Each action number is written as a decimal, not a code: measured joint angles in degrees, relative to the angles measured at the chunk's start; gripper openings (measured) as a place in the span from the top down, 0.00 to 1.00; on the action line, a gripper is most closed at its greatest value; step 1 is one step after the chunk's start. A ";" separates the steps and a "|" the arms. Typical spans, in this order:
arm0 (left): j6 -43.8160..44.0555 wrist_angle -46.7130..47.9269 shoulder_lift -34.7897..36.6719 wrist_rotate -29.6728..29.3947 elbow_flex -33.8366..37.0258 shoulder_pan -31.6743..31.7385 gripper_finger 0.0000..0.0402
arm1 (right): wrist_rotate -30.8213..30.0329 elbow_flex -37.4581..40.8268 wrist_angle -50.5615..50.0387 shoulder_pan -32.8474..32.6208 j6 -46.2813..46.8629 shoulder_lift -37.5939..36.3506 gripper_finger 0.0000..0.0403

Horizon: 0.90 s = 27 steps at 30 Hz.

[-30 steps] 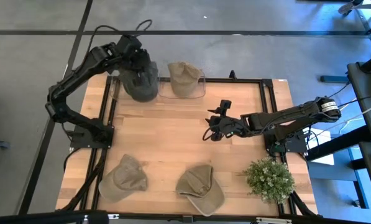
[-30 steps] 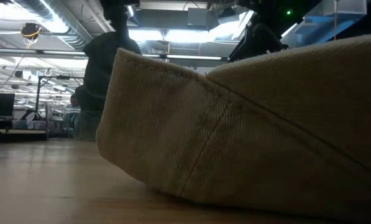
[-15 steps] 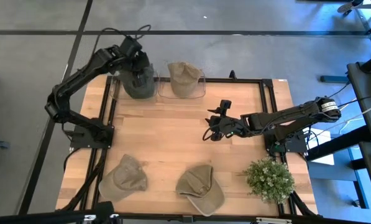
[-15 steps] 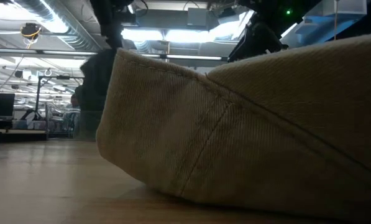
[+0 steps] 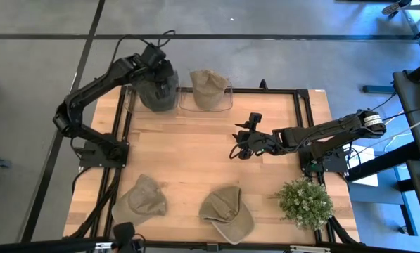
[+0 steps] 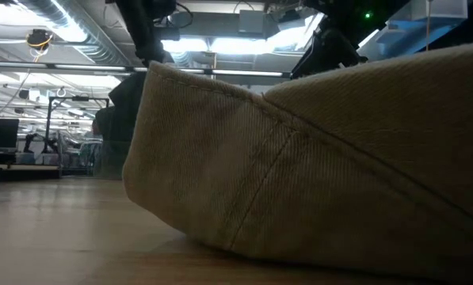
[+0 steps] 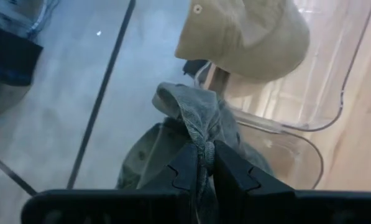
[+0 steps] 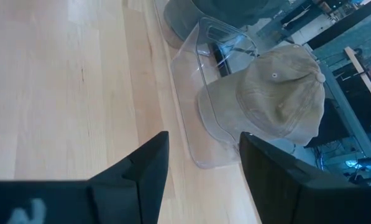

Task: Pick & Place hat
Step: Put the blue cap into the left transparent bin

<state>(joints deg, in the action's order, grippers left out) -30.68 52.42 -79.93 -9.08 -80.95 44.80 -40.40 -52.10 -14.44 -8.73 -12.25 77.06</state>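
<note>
My left gripper is shut on a dark grey-green hat at the table's far left, over a clear stand. The hat also shows in the left wrist view and, dark, behind the near hat in the low view. A tan hat sits on a second clear stand beside it, and shows in both wrist views. My right gripper is open and empty above the table's middle, pointing toward the stands. My left gripper pinches a bunched fold of the hat's cloth between its two fingers, coming from above. The hat hangs below the fingers, its cloth gathered up to them. Whether its lower part rests on the stand, I cannot tell.
Two more tan hats lie near the table's near edge; the second fills the low view. A potted green plant stands at the near right. A black frame runs around the wooden top.
My left gripper has gone down a little with the dark hat at the far left stand, staying shut on it. In the low view the hat's dark shape has sunk behind the near tan hat.
</note>
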 joint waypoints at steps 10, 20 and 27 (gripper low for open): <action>1.86 -1.09 -4.74 -5.13 0.11 -0.08 0.91 | 0.09 0.00 -0.34 0.00 0.17 0.00 0.51; 3.81 -1.46 -5.41 -5.96 0.10 1.63 0.87 | 0.09 0.00 -0.33 -0.02 0.09 0.00 0.51; 4.46 -1.44 -5.41 -6.06 0.09 1.84 0.83 | 0.09 0.00 -0.33 -0.01 0.12 0.02 0.51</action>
<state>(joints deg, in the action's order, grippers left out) -26.21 50.98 -85.34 -15.14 -80.85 46.63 -40.32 -52.10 -14.76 -8.75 -12.13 77.08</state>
